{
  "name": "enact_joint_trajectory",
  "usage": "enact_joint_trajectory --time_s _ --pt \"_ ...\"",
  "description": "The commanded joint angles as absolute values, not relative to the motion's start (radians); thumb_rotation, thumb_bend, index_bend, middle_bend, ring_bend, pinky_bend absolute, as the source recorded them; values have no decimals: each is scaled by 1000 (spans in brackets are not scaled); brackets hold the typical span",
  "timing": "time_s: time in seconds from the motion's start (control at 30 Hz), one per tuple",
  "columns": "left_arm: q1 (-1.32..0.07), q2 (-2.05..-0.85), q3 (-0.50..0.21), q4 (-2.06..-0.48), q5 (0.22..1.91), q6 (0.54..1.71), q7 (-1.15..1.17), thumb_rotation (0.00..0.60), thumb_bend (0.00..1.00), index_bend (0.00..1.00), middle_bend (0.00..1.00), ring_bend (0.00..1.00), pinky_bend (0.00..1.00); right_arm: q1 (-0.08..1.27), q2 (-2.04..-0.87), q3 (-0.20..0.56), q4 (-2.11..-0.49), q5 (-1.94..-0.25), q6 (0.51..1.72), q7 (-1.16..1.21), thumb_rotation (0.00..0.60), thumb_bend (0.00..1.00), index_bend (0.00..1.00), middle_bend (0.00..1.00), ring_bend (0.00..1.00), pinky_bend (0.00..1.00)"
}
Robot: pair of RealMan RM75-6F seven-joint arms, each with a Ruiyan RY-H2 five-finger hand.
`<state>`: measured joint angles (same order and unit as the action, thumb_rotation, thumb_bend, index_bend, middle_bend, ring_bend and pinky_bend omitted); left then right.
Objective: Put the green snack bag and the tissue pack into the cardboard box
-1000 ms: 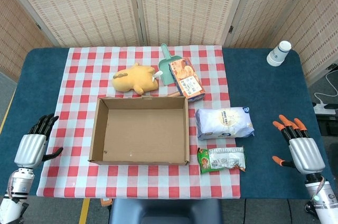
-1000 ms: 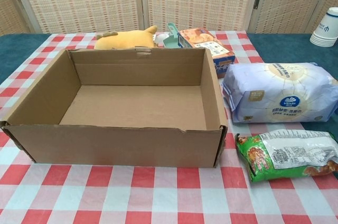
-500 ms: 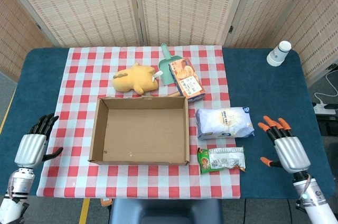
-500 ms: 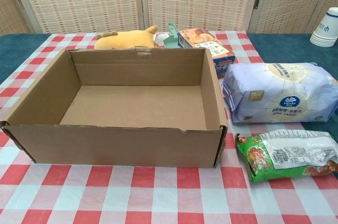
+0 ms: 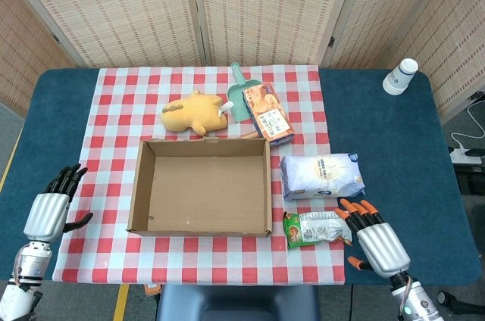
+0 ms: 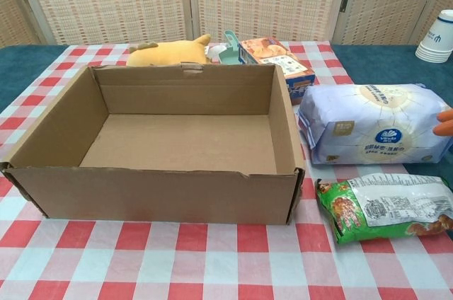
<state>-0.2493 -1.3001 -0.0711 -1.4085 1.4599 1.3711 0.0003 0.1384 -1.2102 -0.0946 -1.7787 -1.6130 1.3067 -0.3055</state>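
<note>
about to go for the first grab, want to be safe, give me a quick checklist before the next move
1. Box upright and nothing inside: ok.
2. Snack bag lying flat on the cloth beside the box, nothing on top of it: ok.
3. Tissue pack free, apart from the snack bag: ok.
4. Right hand open, fingers spread at the bag's right end: ok.
5. Fingertips touching the bag already: cannot tell.
6. Left hand open, off to the side, away from the box: ok.
</note>
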Motion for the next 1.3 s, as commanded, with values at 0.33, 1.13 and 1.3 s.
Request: enact_joint_trajectory --time_s 0.33,1.13,1.3 --pt "-251 -1296 -72 -1407 1459 1367 -12 600 187 84 5 0 203 166 -1286 -79 -1645 -1605 1262 -175 600 0 307 132 32 176" --pt "-254 -1292 -72 -1404 1459 1356 -35 600 187 84 6 0 204 234 -1370 -30 -1567 -1524 1177 -180 600 0 296 132 32 178" --pt "-252 -1289 -72 -1407 1461 1361 -41 600 187 84 5 0 205 240 -1380 -28 -1555 -1513 1171 -183 600 0 291 132 32 178"
